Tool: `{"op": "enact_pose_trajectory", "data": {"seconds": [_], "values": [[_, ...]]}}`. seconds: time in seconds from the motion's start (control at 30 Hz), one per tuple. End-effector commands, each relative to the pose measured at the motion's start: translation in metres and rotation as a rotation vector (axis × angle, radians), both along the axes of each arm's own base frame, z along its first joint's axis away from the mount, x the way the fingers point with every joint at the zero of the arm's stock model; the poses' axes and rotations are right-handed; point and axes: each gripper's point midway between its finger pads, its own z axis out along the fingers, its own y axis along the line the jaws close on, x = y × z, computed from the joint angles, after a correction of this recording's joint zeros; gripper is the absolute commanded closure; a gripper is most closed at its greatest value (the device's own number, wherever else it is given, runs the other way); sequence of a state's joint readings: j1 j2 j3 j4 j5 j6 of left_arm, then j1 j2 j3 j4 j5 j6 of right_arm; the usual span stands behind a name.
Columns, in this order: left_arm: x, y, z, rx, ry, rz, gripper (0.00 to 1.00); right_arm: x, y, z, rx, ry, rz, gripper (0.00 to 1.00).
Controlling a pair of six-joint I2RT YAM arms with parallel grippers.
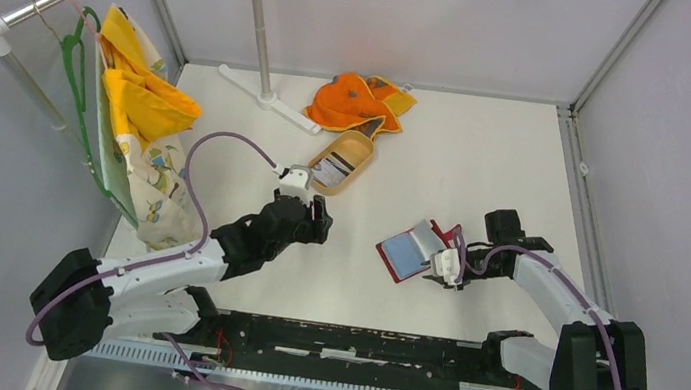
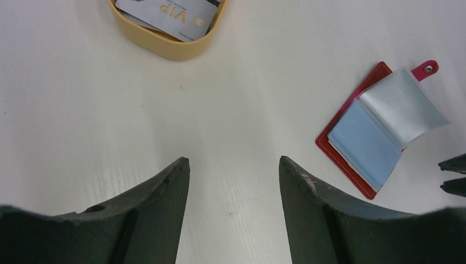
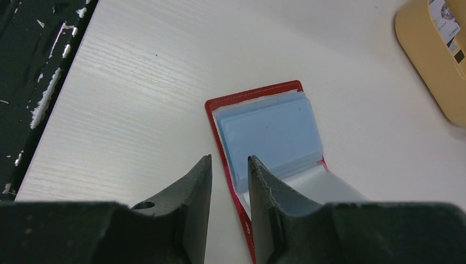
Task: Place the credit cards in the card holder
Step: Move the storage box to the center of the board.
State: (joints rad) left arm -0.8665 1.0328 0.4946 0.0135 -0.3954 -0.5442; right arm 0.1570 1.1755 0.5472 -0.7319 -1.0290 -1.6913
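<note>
The credit cards sit in the tray (none loaded, seemingly); card holder spread; left hand open, right hand unclear.

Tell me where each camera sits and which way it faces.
Top: above and behind the bases, looking down on the table; both arms show, left gripper by the tray, right gripper at the holder.
Left wrist: on the left arm, looking down and ahead towards the tray; its own open fingers frame bare table.
Right wrist: on the right arm, looking down; its fingers hang over the holder's red edge.
Shared: both wrist views catch holder and tray.
</note>
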Motion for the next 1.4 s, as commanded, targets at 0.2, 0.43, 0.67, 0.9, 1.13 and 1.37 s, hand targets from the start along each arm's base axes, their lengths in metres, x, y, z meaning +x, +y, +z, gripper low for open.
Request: {"op": "enact_pose_trajectory", "data": {"seconds": [0.2, 0.43, 0.67, 0.9, 1.13, 1.37], "values": [[0.069, 0.008, 0.019, -0.145, 0.039, 0.204, 0.24, 0.004, 0.005, 0.018, 0.030, 0.004, 0.008, 0.63], [0.129, 0.018, -0.011, 0.012, 0.198, 0.387, 0.27, 0.005, 0.004, 0.017, 0.024, 0.010, 0.004, 0.63], [0.168, 0.043, -0.041, 0.159, 0.242, 0.458, 0.31, 0.005, 0.004, 0.017, 0.023, 0.011, 0.002, 0.64], [0.171, 0.053, -0.040, 0.257, 0.212, 0.424, 0.32, 0.005, 0.004, 0.015, 0.019, 0.015, 0.002, 0.64], [0.182, 0.058, -0.070, 0.319, 0.282, 0.339, 0.50, 0.006, 0.004, 0.015, 0.017, 0.013, 0.001, 0.63], [0.176, 0.050, -0.076, 0.317, 0.301, 0.246, 0.73, 0.006, 0.004, 0.015, 0.018, 0.013, 0.001, 0.63]]}}
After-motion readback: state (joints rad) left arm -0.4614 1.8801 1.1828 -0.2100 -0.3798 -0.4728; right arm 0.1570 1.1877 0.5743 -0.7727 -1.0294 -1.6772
